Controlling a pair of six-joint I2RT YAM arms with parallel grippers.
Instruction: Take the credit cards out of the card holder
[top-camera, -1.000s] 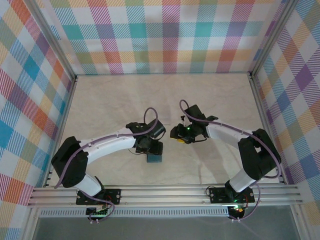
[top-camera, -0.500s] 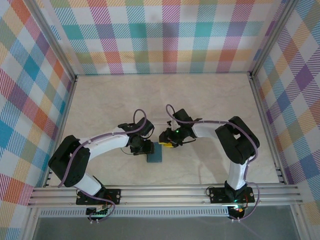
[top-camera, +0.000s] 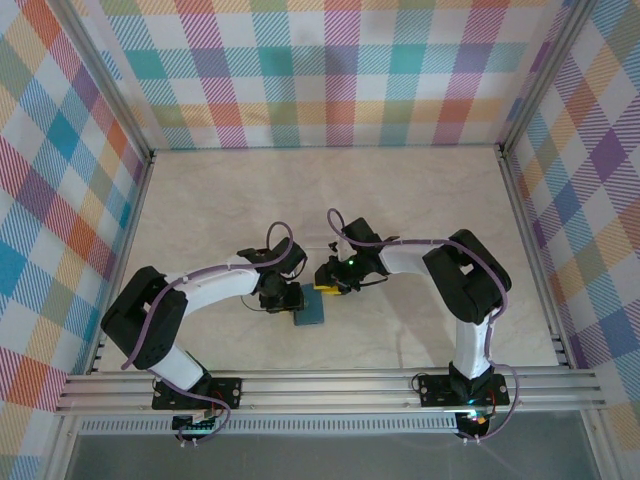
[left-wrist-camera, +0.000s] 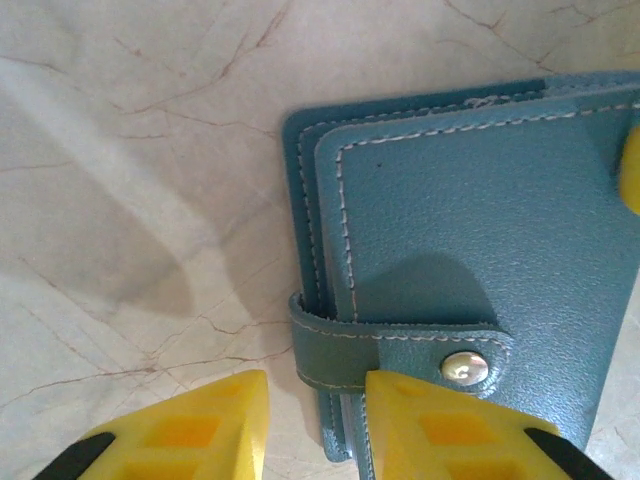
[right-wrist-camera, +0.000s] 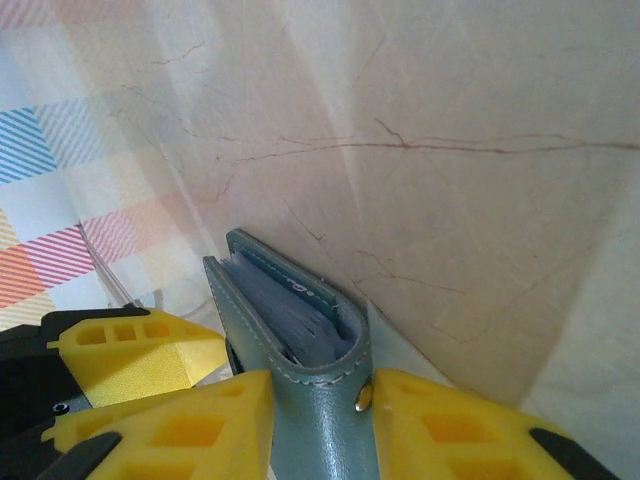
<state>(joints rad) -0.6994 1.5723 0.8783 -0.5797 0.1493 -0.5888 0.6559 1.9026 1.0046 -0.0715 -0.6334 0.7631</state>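
The card holder (top-camera: 310, 312) is a teal wallet lying closed on the marble table, its strap (left-wrist-camera: 345, 345) snapped shut by a silver stud (left-wrist-camera: 465, 368). My left gripper (top-camera: 291, 297) straddles the strap edge (left-wrist-camera: 315, 425): one yellow finger (left-wrist-camera: 200, 430) stands on the table apart from the strap, the other (left-wrist-camera: 450, 430) over the cover. My right gripper (top-camera: 326, 288) is shut on the holder (right-wrist-camera: 318, 400), its fingers (right-wrist-camera: 190, 430) pressed against both faces. Thin pale layers (right-wrist-camera: 295, 315) show in the holder's end; I cannot tell whether they are credit cards.
Plaid walls (top-camera: 330, 70) close in the table on three sides. An aluminium rail (top-camera: 330, 390) runs along the near edge by the arm bases. Bare marble lies behind and to the right of the grippers.
Both arms have come in to the card holder, the right one swinging left onto it. Both pairs of jaws have narrowed. The holder has stayed in place.
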